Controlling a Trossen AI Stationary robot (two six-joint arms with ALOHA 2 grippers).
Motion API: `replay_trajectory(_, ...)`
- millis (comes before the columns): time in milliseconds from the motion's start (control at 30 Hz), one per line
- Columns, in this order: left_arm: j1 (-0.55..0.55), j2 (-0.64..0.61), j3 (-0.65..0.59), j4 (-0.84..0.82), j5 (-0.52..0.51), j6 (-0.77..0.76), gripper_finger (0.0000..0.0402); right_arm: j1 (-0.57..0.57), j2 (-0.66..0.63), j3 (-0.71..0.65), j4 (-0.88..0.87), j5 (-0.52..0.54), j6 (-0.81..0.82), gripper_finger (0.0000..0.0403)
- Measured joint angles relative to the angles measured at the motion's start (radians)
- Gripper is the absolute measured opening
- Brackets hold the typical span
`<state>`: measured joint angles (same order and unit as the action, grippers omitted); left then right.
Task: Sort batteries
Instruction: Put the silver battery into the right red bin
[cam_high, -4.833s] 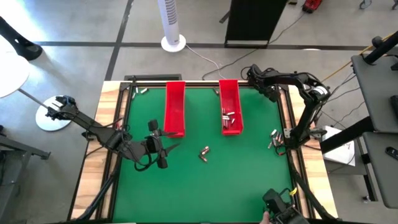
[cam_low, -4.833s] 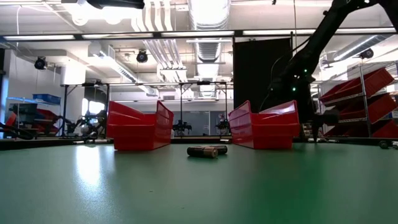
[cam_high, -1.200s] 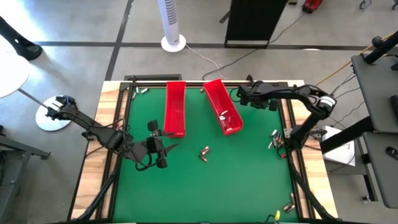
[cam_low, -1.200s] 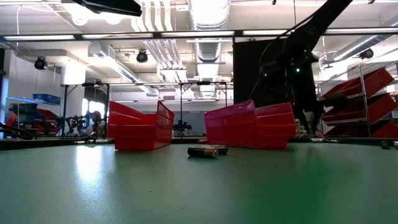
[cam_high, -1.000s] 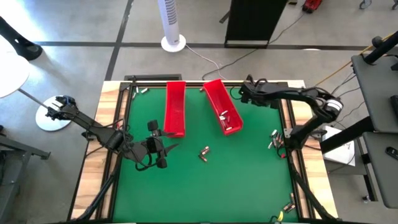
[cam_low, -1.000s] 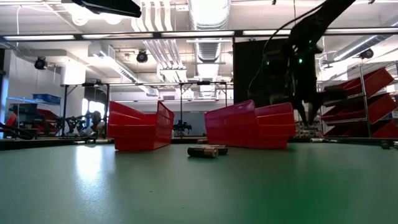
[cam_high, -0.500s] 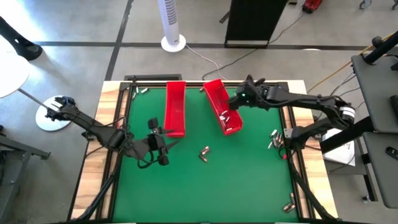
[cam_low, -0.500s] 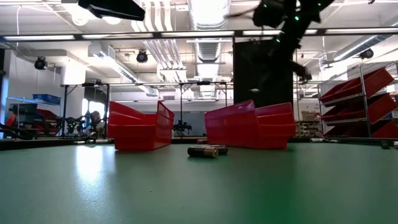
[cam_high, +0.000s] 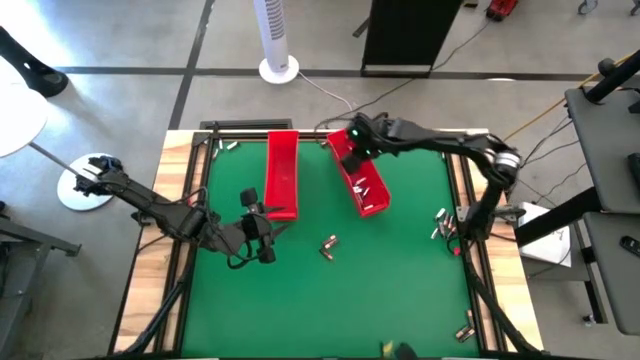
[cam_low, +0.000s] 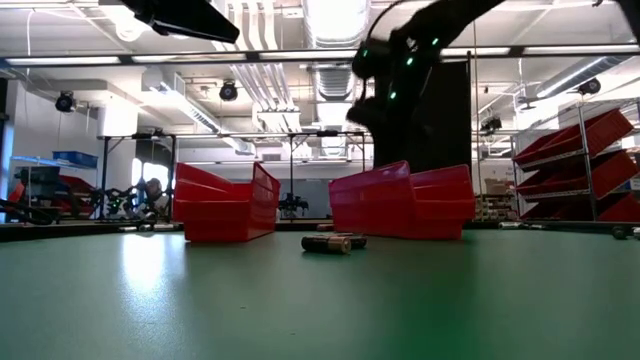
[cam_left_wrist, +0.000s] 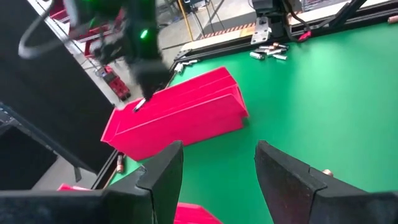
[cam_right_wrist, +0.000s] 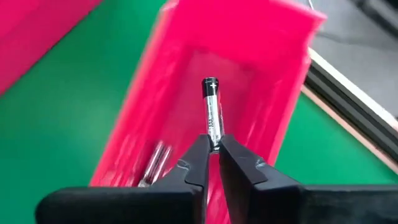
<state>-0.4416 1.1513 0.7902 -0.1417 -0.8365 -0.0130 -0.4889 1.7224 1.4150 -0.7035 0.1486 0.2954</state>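
Your right gripper (cam_right_wrist: 212, 144) is clenched on a slim silvery cylindrical battery (cam_right_wrist: 211, 106), with the skewed red plastic tray (cam_right_wrist: 261, 62) directly beneath it.

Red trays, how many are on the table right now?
2. The left tray lies straight along the mat's far side; the right tray sits skewed beside it, under the right gripper. None seems hidden.
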Motion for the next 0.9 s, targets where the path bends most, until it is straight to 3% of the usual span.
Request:
replay_trajectory(200,0.000,0.000,0.000,0.001,-0.002,0.003,0.0180,-0.057,0.137,0.107,0.006,-0.007,0.140,0.0010)
replay_trajectory(433,0.000,0.000,0.000,0.000,-0.002,0.003,0.0180,-0.081,0.218,0.142,0.008,-0.020,0.229,0.0009)
replay_trajectory(900,0.000,-0.001,0.000,0.000,-0.002,0.003,0.0180,-0.093,0.193,0.144,-0.021,0.133,0.352,0.0009)
